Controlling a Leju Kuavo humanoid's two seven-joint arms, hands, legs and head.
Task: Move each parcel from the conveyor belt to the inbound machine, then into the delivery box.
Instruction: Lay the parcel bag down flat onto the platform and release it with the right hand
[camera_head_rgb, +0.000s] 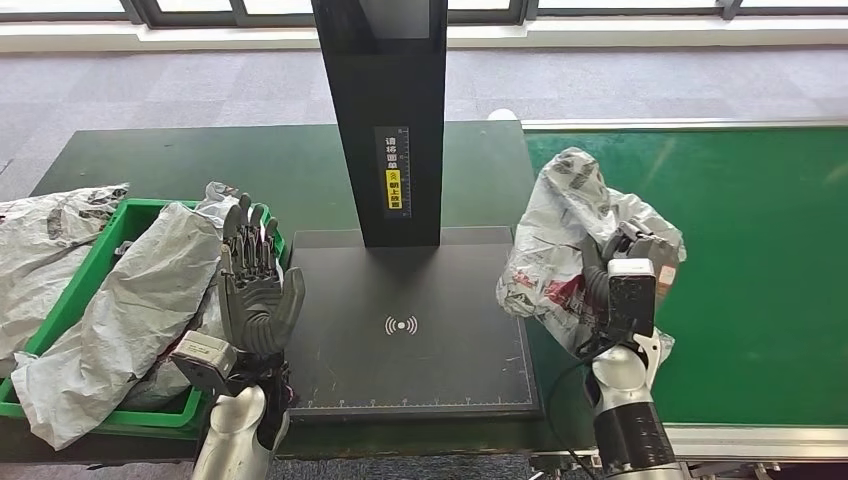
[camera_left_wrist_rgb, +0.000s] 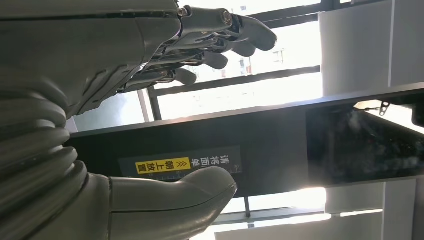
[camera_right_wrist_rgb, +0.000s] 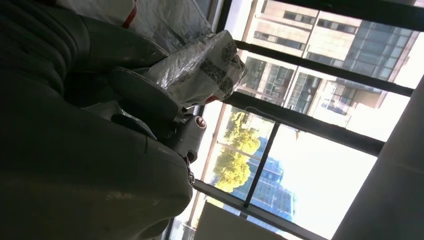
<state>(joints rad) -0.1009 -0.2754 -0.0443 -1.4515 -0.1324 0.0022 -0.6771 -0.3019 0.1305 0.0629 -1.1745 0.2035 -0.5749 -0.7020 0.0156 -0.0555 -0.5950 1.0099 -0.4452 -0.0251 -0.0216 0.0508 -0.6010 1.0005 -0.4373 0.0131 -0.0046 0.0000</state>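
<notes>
Above the belt's edge, the right hand (camera_head_rgb: 622, 268) grips a crumpled grey parcel (camera_head_rgb: 560, 240); the left hand (camera_head_rgb: 255, 285) is empty, fingers apart.

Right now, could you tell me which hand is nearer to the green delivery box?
Left. The left hand hovers at the green delivery box edge; the right hand grips a parcel across the scanner.
</notes>
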